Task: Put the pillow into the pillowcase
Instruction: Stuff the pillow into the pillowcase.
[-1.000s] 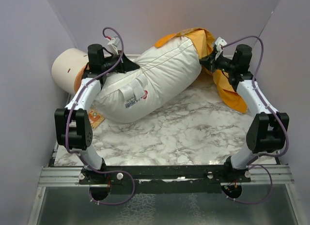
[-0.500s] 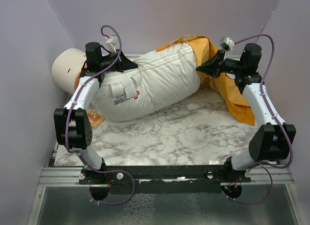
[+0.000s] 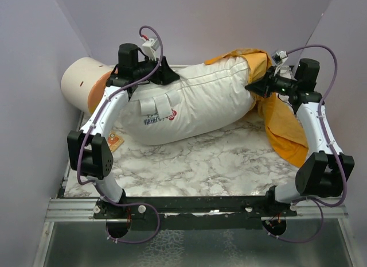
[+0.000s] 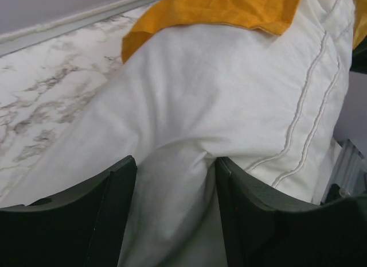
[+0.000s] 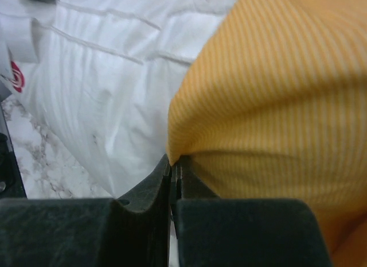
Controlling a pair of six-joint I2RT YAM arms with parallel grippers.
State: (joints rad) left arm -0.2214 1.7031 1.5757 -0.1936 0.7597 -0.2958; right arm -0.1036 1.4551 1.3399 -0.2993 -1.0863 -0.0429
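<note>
The plump white pillow (image 3: 195,103) lies across the back of the marble table, its red-marked label toward the left. Its right end sits inside the orange-yellow pillowcase (image 3: 282,126), which drapes down to the table at the right. My left gripper (image 3: 169,77) stands open at the pillow's back left edge. In the left wrist view a raised fold of pillow (image 4: 229,95) sits between the parted jaws of that gripper (image 4: 175,163), and the pillowcase (image 4: 218,8) shows beyond. My right gripper (image 5: 174,161) is shut on the hem of the pillowcase (image 5: 275,95), beside the pillow (image 5: 103,89).
A cream-and-orange cylinder (image 3: 86,83) lies in the back left corner, behind the left arm. A small orange card (image 3: 113,142) rests on the marble table (image 3: 218,158) at the left. Lilac walls close in on three sides; a metal rail (image 3: 195,208) runs along the front.
The left gripper has opened off the pillow fabric after moving right. The pillow has shifted right. The right gripper, still shut on the pillowcase, has moved right and nearer.
</note>
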